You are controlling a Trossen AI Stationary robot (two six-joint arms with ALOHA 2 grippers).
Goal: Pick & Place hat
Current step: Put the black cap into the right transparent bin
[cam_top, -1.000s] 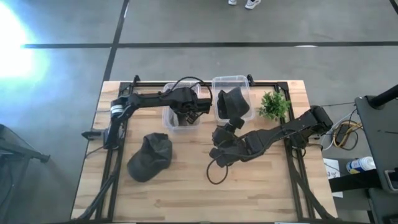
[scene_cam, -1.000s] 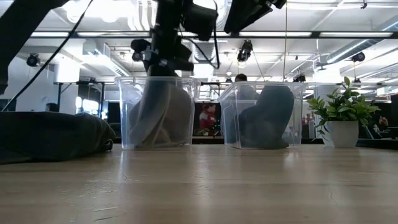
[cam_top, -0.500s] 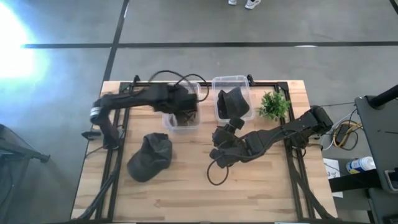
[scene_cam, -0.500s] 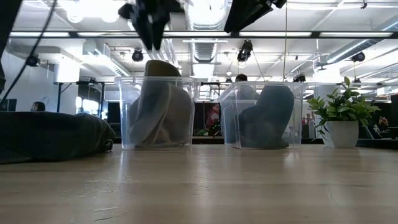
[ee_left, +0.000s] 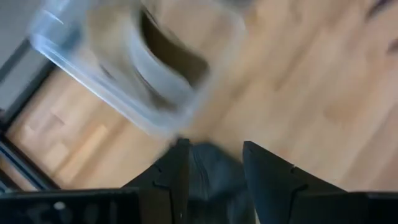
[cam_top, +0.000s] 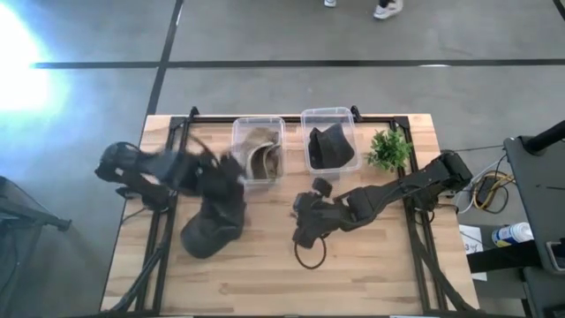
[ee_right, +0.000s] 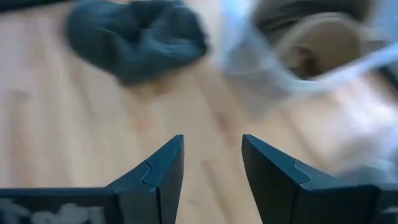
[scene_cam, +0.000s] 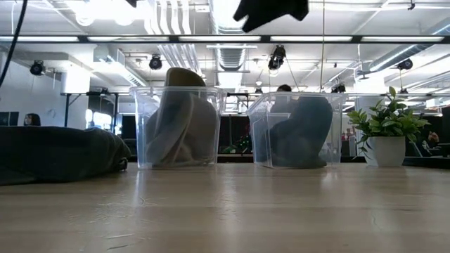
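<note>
Tan hat sits in left clear plastic bin (cam_top: pixel 257 152); dark grey cap (cam_top: pixel 214 224) lies on wooden table (cam_top: pixel 265 274). Left gripper (cam_top: pixel 231 187) over cap, fingers parted, empty; next, judged: descend, grasp crown. Right gripper (ee_right: pixel 210 163) mid-table, released, empty.

You have three hats: a tan one (cam_top: pixel 259 152), a dark one (cam_top: pixel 328 146) and another dark one (cam_top: pixel 214 221). There are two bins (cam_top: pixel 238 132) (cam_top: pixel 307 117), one plant (cam_top: pixel 389 150) and two arms.
</note>
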